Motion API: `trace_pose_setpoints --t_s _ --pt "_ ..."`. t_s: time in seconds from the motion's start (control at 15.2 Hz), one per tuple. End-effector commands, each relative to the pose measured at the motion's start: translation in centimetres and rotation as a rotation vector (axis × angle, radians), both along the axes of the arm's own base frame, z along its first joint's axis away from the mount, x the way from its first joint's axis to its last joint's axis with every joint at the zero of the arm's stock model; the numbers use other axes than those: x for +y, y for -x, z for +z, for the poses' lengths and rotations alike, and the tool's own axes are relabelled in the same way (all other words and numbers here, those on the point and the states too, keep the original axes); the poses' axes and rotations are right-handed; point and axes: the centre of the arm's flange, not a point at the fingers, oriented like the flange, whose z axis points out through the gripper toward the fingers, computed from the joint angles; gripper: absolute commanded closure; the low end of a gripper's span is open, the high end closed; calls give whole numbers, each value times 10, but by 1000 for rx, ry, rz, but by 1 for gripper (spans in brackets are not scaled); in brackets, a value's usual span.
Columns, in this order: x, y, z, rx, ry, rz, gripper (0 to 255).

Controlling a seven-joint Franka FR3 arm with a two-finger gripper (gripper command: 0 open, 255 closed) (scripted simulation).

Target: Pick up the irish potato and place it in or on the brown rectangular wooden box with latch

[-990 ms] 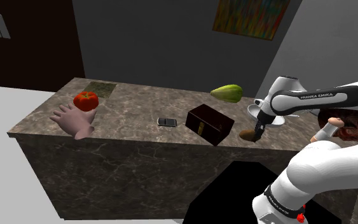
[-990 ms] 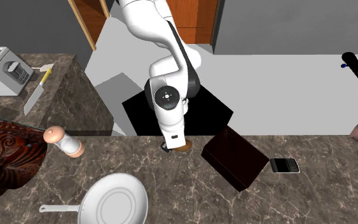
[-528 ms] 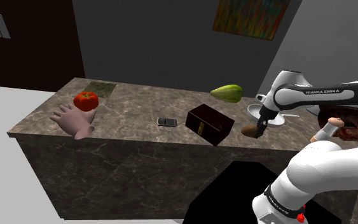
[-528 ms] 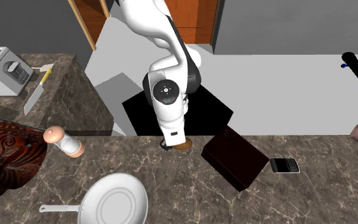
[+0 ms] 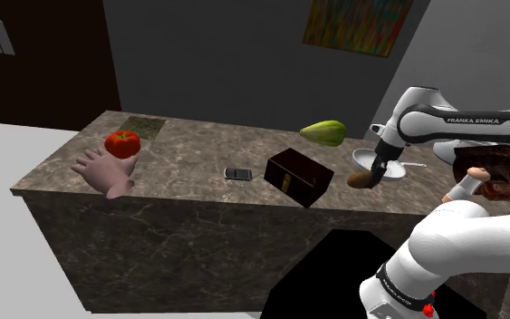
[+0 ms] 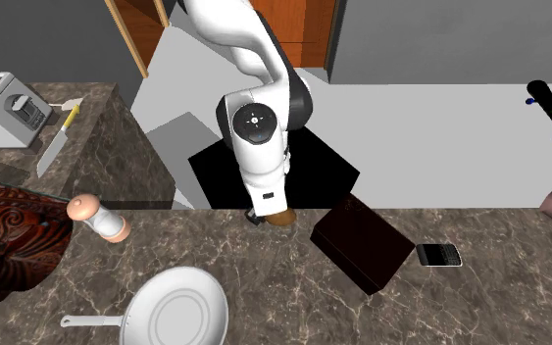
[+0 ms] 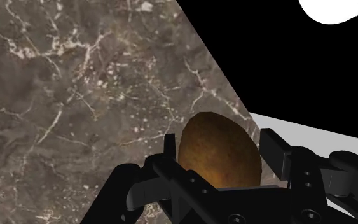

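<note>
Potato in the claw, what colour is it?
The potato is mottled golden brown, clearest in the wrist view.

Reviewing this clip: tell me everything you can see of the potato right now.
The potato is a smooth brown oval with golden-brown mottled skin, whole and unmarked. It sits clasped between the black fingers of the gripper, its rounded end jutting past their tips. It appears to hang just above the marble counter near its edge, apart from the dark brown box, which lies to the shoulder view's left of it.

shoulder view behind arm (image 5: 466, 122), second exterior opposite, counter (image 5: 198, 154) shared
</note>
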Motion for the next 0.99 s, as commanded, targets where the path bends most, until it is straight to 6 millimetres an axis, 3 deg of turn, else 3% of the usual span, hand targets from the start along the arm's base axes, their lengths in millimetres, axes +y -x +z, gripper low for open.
trace_pose_setpoints --t_s 0.0,0.92 --pt "0 -1 11 1 0 0 255" --pt "0 -1 85 1 0 0 255"
